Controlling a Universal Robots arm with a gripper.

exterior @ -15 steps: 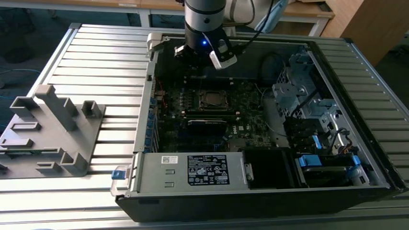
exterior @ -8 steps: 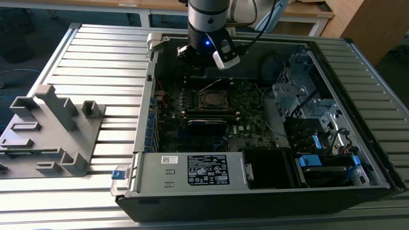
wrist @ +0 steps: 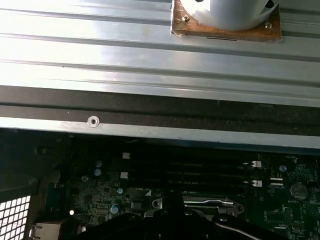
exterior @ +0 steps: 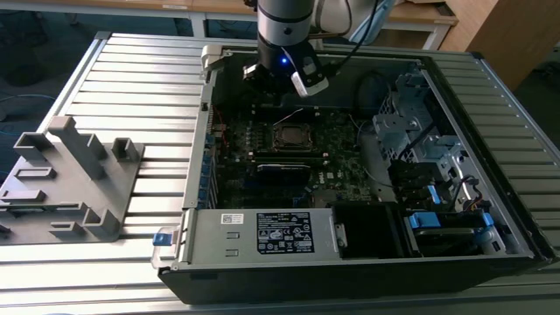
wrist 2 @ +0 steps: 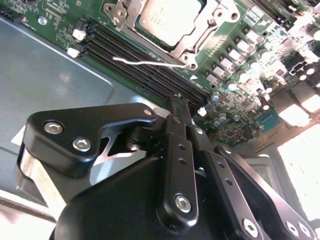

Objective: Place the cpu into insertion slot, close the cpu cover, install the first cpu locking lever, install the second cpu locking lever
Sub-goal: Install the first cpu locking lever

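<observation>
Jaws are sitting pressed together with nothing between them. In the second wrist view the gripper (wrist 2: pixel 178 102) is hovering at mid-frame, just beside the dark memory slots (wrist 2: pixel 120 47). At the upper centre, the cpu (wrist 2: pixel 167 17) is lying in the insertion slot (exterior: pixel 275 136), and the cpu cover (wrist 2: pixel 122 15) seems to be framing it, lowered. A thin locking lever (wrist 2: pixel 150 63) is stretching across the memory slots and looks unlatched. The wire is slim and springy, so the closed tips are risking a slip off it, which could knock the slots or the small capacitors (wrist 2: pixel 235 55) at the right. If the lever is missing its hook, the cover is likely to lift.
</observation>
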